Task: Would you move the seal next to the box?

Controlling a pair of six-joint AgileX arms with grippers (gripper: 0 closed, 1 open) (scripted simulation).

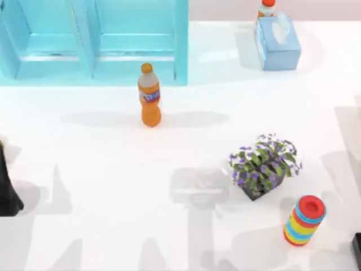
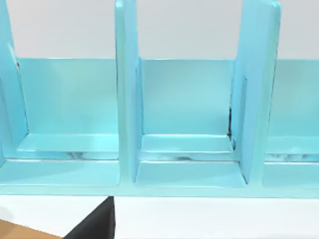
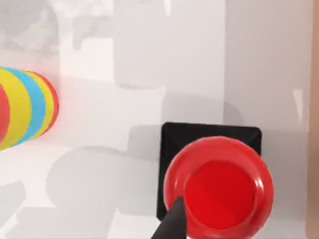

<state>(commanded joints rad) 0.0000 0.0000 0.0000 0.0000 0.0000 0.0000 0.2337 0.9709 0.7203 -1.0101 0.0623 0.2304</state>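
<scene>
From the right wrist view I look straight down on the seal (image 3: pixel 215 185), its glossy red knob sitting on a black square base that rests on the white worktop (image 1: pixel 113 169). One dark fingertip (image 3: pixel 172 224) of my right end effector overlaps the knob's edge; I cannot tell whether that end effector is open or closed. The rainbow-striped cylinder (image 3: pixel 25 112) stands near the seal, clearly apart from it. In the top view that cylinder (image 1: pixel 304 220) sits near the front right corner of the worktop, and a dark patch at the right edge just beyond it may be the seal's base, though I cannot be sure. The light blue tissue box (image 1: pixel 277 42) is at the back right, well apart from the cylinder. Between them is a dark planter with purple flowers (image 1: pixel 264 166). An orange soda bottle (image 1: pixel 149 95) stands upright near the middle, just in front of a turquoise shelf unit (image 1: pixel 93 39). My left arm (image 1: pixel 7 189) is parked at the left edge, its end effector's state unreadable.
</scene>
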